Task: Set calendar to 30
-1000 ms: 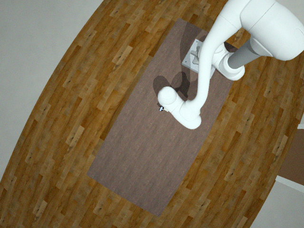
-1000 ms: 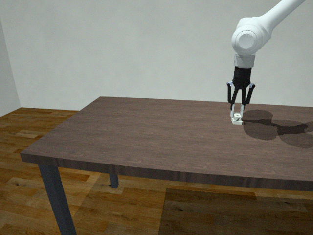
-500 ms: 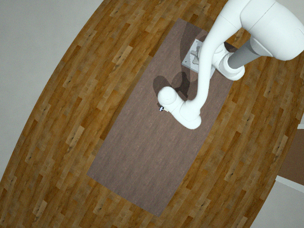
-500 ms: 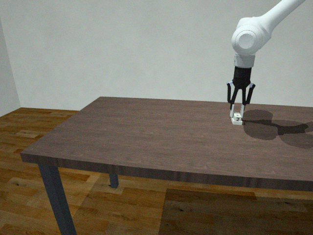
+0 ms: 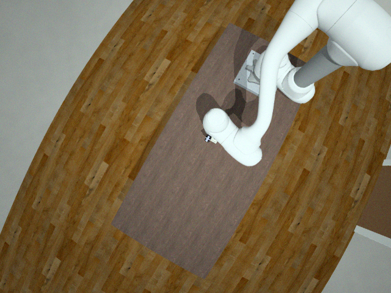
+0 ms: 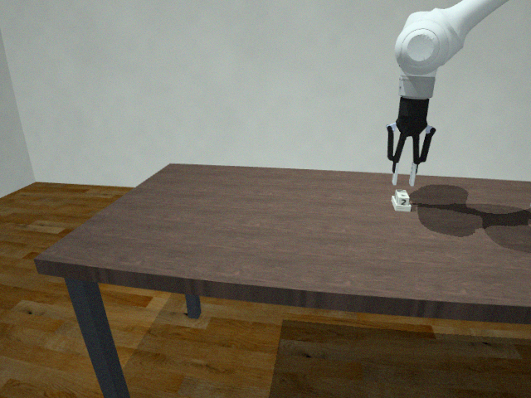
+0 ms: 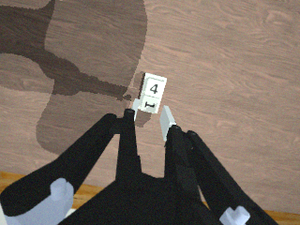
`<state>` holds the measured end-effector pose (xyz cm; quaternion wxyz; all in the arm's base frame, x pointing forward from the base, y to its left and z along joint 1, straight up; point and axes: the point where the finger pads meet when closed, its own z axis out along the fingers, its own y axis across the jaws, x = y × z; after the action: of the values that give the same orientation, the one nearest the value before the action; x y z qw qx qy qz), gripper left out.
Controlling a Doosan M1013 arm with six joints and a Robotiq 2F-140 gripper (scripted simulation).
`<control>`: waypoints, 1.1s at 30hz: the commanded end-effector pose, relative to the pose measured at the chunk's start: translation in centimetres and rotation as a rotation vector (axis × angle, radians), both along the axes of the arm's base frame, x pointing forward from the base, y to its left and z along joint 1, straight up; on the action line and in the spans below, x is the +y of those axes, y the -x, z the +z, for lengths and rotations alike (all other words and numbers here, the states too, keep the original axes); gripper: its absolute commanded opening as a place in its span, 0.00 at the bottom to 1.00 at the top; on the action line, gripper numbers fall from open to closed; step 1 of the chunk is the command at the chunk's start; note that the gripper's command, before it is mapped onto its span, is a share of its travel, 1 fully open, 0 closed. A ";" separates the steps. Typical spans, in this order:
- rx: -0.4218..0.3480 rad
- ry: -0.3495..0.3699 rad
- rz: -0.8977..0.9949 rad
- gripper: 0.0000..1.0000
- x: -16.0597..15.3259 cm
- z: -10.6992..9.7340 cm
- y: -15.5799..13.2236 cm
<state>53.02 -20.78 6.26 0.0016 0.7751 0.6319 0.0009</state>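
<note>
The wooden tabletop [image 5: 189, 189] [image 6: 257, 222] [image 7: 234, 61] bears the white calendar tray [image 6: 401, 208], both cubes seated. From the gripper [image 6: 403, 185] [image 7: 149, 109], fingers apart, holding nothing, the wrist view puts them at twelve o'clock, long axis near twelve-to-six; the "4" cube [image 7: 154, 88] lies farther.

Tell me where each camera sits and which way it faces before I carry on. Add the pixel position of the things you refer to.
Top: high overhead, facing down at the table [image 5: 176, 189]; arm [image 5: 266, 82] covers part.
Exterior: beyond a table edge, looking across the tabletop [image 6: 214, 222]; forearm and open tool [image 6: 403, 185] show.
Wrist: on the arm, facing down past the fingers at the cubes [image 7: 154, 88].
Exterior and wrist both show cubes and tool.
</note>
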 end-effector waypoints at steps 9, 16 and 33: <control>0.000 0.000 0.000 0.35 0.0 4.5 0.0; 0.000 0.000 0.000 0.35 0.0 4.8 0.0; 0.000 0.000 0.000 1.00 0.0 4.8 0.0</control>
<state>53.01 -20.78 11.07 0.0015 0.7751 0.6319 0.0009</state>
